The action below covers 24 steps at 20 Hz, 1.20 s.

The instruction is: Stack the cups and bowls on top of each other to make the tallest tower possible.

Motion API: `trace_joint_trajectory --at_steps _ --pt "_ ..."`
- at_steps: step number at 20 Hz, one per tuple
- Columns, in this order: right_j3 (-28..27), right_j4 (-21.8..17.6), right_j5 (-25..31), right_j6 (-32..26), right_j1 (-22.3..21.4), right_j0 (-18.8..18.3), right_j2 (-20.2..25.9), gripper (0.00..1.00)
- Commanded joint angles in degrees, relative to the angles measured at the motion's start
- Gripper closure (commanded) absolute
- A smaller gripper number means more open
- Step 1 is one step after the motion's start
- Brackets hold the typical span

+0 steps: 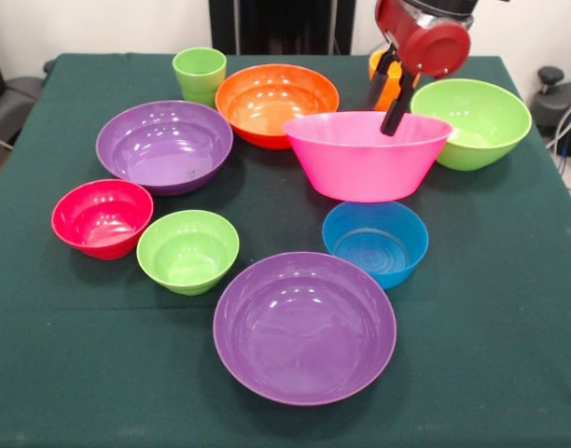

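On the green surface [71,373], nearest at 6 o'clock, sits a large purple bowl [304,327]. Just beyond it lie the small blue bowl [375,243] and the small lime green bowl [188,251], with the red bowl [102,217] touching that one at 9 o'clock. Mid-surface, a second purple bowl [164,147] sits left, and the huge pink bowl [365,155] is tilted right of centre — the claw [390,93] holds its far rim, one finger inside and one outside. Farther back: orange bowl [276,103], large lime green bowl [474,121] at 2 o'clock, light green cup [200,75], and an orange cup [381,70] half hidden behind the claw.
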Motion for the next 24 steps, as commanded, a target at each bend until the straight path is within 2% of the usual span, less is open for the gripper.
trace_joint_trajectory --at_steps 1,7,11,24 --pt "-3.8 -0.4 2.1 12.3 4.6 0.7 4.4 0.00" --pt "-5.4 -0.1 2.7 13.0 6.2 1.4 4.2 0.00" --pt "-4.4 0.2 0.0 12.1 6.7 1.3 5.1 0.00" --pt "-2.6 0.0 -4.3 6.3 5.9 -3.1 8.0 0.00"
